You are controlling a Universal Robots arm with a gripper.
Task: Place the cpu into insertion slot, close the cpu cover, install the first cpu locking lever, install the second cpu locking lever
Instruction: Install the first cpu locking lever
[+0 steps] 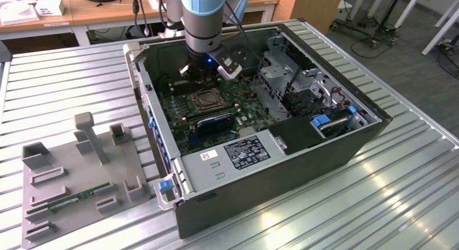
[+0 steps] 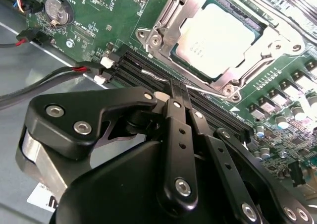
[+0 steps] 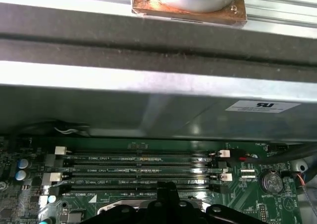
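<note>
In the second wrist view the small flat square chip with the dull silvery-tan metal top, the cpu (image 2: 216,41), sits in the upper right of the frame, already lying inside the square black insertion slot (image 2: 198,11) on the green motherboard (image 2: 99,16). The thin silvery metal frame plate, the cpu cover (image 2: 163,28), appears to lie down around it with the chip showing through its cut-out. Just below the socket in that frame a thin silvery wire locking lever (image 2: 163,79) runs across the long black memory slots (image 2: 148,68), and the black gripper (image 2: 173,96) has its fingers drawn together at that lever, apparently touching or pinching it, though the contact itself is hard to make out. In the exterior view the same socket lies at centre frame inside the open dark computer case (image 1: 344,153), directly under the arm. The risk I judge from here is the smooth wire slipping off the fingertips, or being pushed sideways onto the memory slots instead of under its catch, scraping the board.
</note>
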